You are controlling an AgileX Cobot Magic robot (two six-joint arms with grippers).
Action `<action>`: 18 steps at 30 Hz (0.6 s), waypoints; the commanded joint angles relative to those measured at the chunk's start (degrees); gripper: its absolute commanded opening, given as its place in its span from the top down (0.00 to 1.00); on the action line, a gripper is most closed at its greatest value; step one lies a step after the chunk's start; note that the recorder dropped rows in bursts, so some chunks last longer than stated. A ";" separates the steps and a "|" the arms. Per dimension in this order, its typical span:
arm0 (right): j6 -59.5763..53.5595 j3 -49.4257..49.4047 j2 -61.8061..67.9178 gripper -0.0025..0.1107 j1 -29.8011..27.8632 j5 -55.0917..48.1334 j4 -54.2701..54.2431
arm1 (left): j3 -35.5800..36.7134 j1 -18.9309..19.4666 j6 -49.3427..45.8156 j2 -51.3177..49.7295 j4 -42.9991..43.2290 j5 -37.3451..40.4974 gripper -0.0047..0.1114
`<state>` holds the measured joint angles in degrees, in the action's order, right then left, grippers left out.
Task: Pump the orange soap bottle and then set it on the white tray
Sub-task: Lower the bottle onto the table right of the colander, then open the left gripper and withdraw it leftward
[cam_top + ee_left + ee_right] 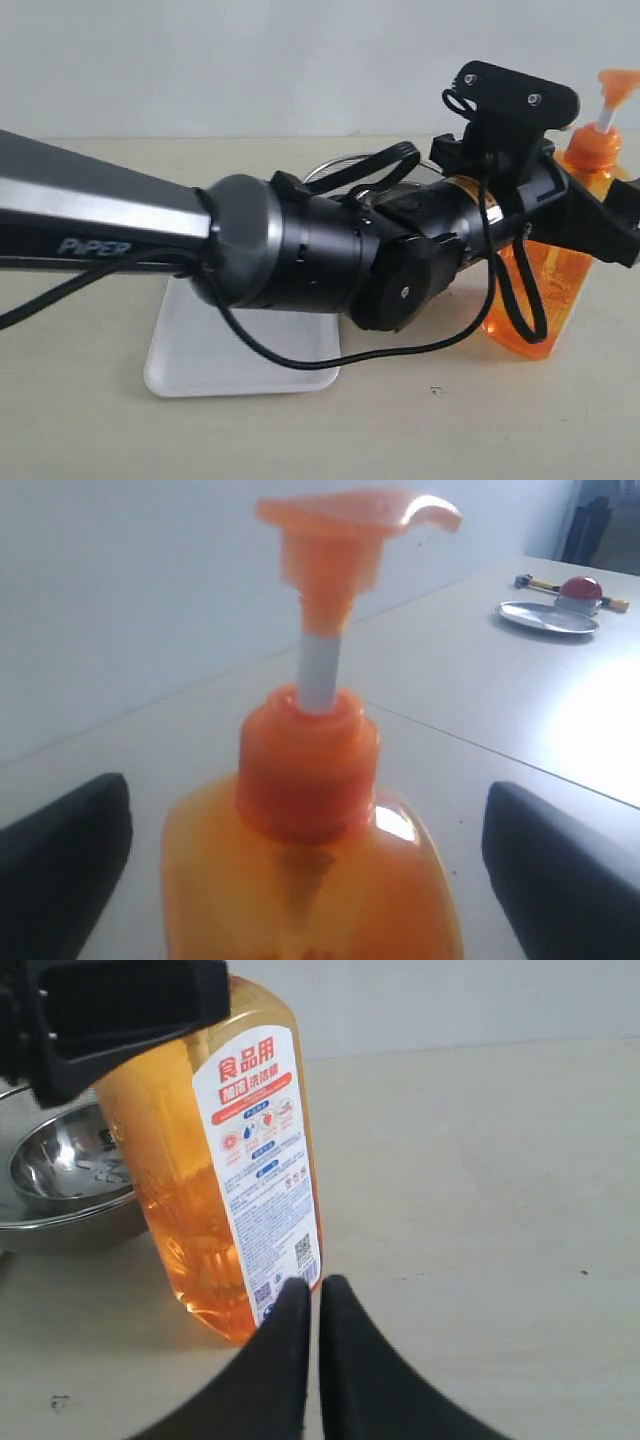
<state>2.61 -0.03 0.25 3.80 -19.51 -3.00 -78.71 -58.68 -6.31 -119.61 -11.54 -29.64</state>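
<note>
The orange soap bottle point(545, 290) stands on the table at the right, its orange pump head point(615, 90) raised on the white stem. My left gripper point(580, 205) reaches across and straddles the bottle's shoulder. In the left wrist view the bottle point(310, 880) sits between the two wide-apart fingers point(65, 860), with a strip of table showing on each side. My right gripper point(315, 1290) is shut and empty, well above the table by the bottle point(180, 1190) beside its white label. The white tray point(200, 350) lies left of the bottle, partly hidden under the left arm.
A steel bowl point(60, 1170) stands left of the bottle, its rim point(340, 165) peeking over the left arm. Far off on the table lies a flat steel dish point(548, 617) with a red object point(580, 588). The left arm's cable point(300, 362) hangs over the tray.
</note>
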 commanded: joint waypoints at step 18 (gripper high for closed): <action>0.00 0.03 -0.25 0.98 -0.37 0.53 0.00 | 40.73 0.83 -8.01 30.32 -13.47 -15.60 0.21</action>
<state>2.61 -0.03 0.25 3.80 -19.51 -3.00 -42.95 -57.84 -14.77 -93.19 -24.09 -42.73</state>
